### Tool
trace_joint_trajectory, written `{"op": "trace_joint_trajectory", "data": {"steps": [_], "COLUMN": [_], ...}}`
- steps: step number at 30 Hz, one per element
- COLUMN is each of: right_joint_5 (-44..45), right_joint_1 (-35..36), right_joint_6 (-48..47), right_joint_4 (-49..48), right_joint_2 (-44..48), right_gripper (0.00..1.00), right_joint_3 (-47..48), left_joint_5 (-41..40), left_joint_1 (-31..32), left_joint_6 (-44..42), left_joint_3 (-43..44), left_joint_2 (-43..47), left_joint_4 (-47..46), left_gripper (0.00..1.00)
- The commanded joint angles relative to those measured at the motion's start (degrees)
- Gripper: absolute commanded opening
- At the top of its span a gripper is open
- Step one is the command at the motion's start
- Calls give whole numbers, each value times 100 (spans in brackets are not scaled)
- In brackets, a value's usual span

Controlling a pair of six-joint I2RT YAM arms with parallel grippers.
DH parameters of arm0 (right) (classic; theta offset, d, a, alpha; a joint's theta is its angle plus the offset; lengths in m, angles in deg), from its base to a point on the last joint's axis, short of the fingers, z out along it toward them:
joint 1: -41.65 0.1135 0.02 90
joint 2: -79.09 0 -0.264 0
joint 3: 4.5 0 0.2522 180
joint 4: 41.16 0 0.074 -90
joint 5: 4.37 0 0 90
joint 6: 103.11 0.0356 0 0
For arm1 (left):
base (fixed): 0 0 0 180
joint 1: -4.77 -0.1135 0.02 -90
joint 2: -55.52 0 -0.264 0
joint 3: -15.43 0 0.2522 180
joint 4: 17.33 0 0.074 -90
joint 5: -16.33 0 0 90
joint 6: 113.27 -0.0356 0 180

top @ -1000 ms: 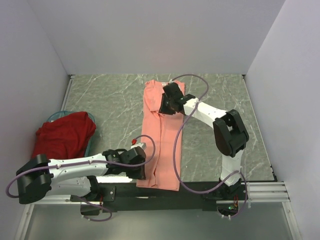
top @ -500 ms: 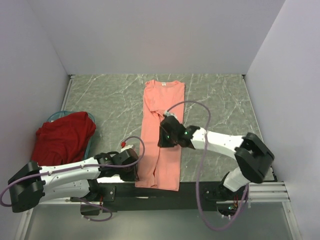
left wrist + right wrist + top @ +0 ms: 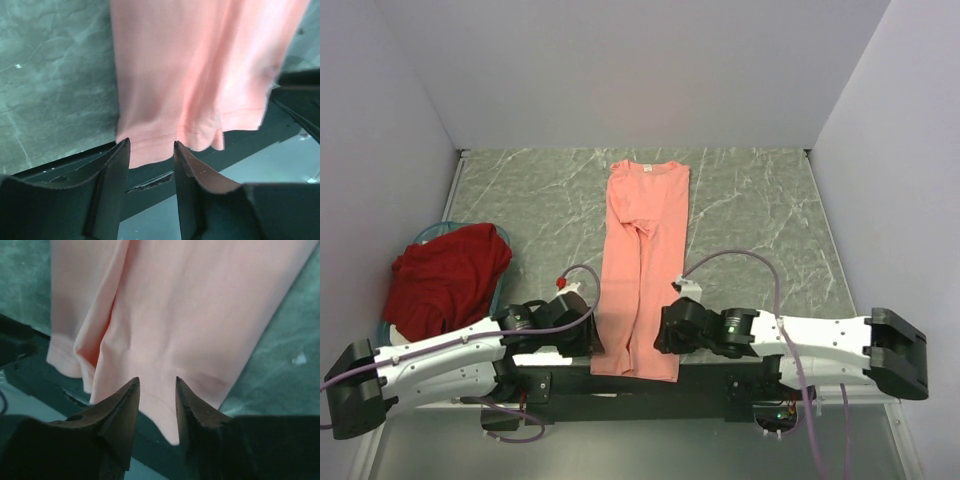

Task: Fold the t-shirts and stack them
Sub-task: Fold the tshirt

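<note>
At the counter (image 3: 520, 200) edge, the left arm (image 3: 450, 350) and right arm (image 3: 810, 335) hover over the salmon-pink t-shirt (image 3: 642, 250) hem, both jaws narrowly parted, gripping nothing.

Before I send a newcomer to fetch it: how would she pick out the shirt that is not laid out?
On the green marbled table, go to the left edge, where a teal basket stands. The dark red t-shirt lies heaped on it: crumpled and dark, unlike the salmon-pink t-shirt stretched flat down the middle.
</note>
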State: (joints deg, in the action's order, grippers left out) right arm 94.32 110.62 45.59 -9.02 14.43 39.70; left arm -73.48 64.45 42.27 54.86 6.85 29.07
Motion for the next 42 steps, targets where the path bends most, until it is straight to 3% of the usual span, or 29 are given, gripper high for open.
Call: {"op": "trace_joint_trajectory", "data": {"steps": [1,9,16,22,25,26,29,32,36,42], "right_joint_5": [467,151,-192,-412,-359,-342,-315,-105,19,-218], "right_joint_1": [204,310,503,530,530,530,539,512,495,512], "right_joint_6": [651,977,1135,1241,1267,1250,1267,1319,1416,1478], "right_joint_4": [604,782,176,-176,17,87,438,1088,1792,1417], "right_joint_2": [663,1360,956,973,1043,1096,1490,1990,2633,2705], "right_gripper": [43,48,50,48,39,35,7,1,0,0], "right_joint_3": [-160,-828,-1074,-1268,-1286,-1286,-1286,-1259,-1312,-1689], "left_joint_5": [26,34,280,359,394,421,500,509,588,772], "left_joint_1": [-27,-18,96,307,369,378,413,413,413,413], "left_joint_6": [-33,161,266,407,425,433,460,495,600,759], "left_joint_3": [96,-9,-194,-273,-273,-273,-273,-229,-282,-554], "left_joint_2": [-213,-257,-460,-784,-942,-969,-970,-891,-662,-548], "left_joint_4": [111,129,-161,-434,-548,-618,-689,-584,-592,-873], "left_gripper": [47,48,54,53,44,35,12,1,1,1]}}
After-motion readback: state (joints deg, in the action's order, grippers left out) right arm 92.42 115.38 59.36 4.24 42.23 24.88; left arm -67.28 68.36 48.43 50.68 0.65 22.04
